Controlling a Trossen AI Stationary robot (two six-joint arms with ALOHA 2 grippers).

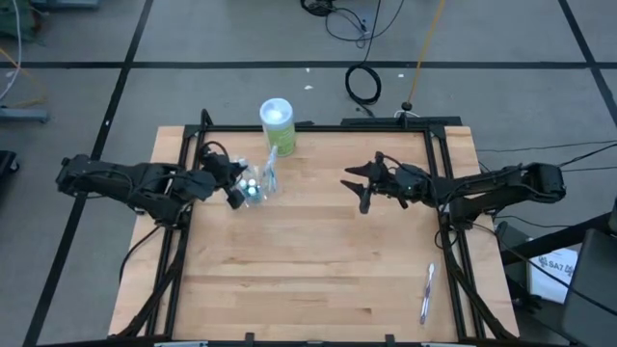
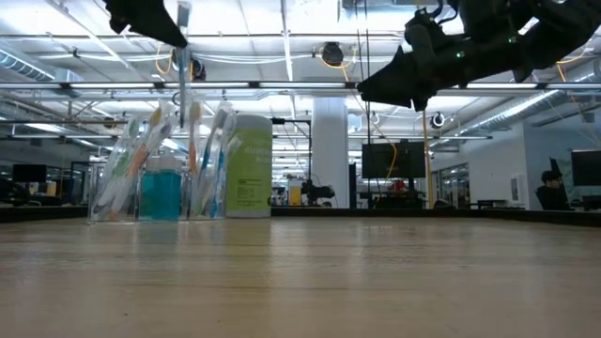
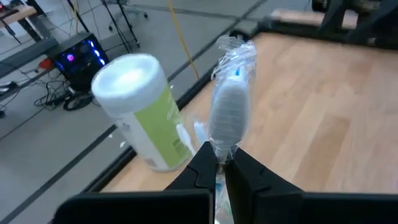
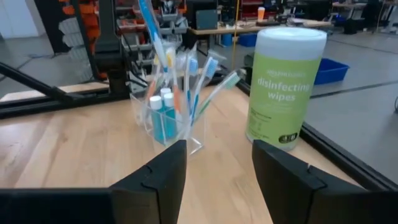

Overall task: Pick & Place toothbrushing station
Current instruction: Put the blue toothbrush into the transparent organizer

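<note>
We find the left gripper (image 1: 234, 196) closed on a wrapped toothbrush (image 3: 231, 107), held upright directly above the clear cup (image 4: 166, 127) at the far left of the table (image 1: 318, 260). The cup already holds several brushes (image 2: 127, 169) and blue tubes (image 4: 163, 117); the green wipes canister (image 1: 277, 125) stands just beside it, on its far side. We judge the step in hand to be the placing of this brush into the cup. The next move calls for a straight descent among the standing brushes without tipping the cup, then release. The right gripper (image 1: 363, 182) hangs above the middle of the table with its fingers apart and nothing between them. One more wrapped brush (image 1: 426, 292) lies at the near right, still to be collected, most readily by the right arm.
</note>
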